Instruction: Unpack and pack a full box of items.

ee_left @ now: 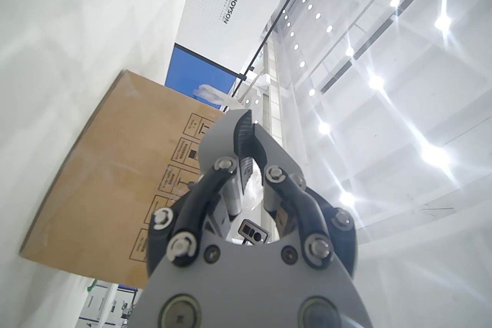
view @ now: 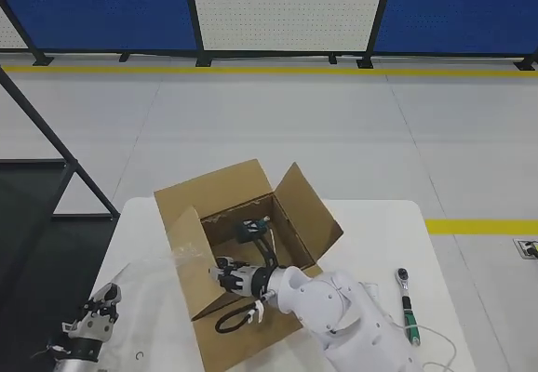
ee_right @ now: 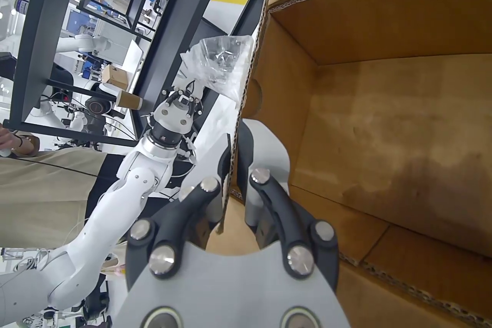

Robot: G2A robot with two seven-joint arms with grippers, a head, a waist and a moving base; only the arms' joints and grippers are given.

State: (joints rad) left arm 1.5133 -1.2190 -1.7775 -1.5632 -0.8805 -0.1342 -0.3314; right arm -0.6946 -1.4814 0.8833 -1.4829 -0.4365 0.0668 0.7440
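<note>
The left end effector [ee_left: 248, 137] is closed tight on a clear plastic bag [ee_right: 221, 62]. The bag is pinched between its two fingers and sticks out past the tips. It is held up in the air, close to the outside of the cardboard box [view: 218, 191]. Small shiny bits show inside the bag, but they are too small to tell what they are.

The right end effector [ee_right: 234, 152] is closed on the edge of the box's side flap. One finger is on the outside of the cardboard and the other finger is on the inside. The open inside of the box is right in front of this end effector.

The box stands on the white tabletop [view: 371, 232] with its flaps open. Nothing lies inside the box. A ratchet wrench [view: 407, 316] with a green handle lies flat on the tabletop. It is well apart from both end effectors, on the side of the box away from the bag.
</note>
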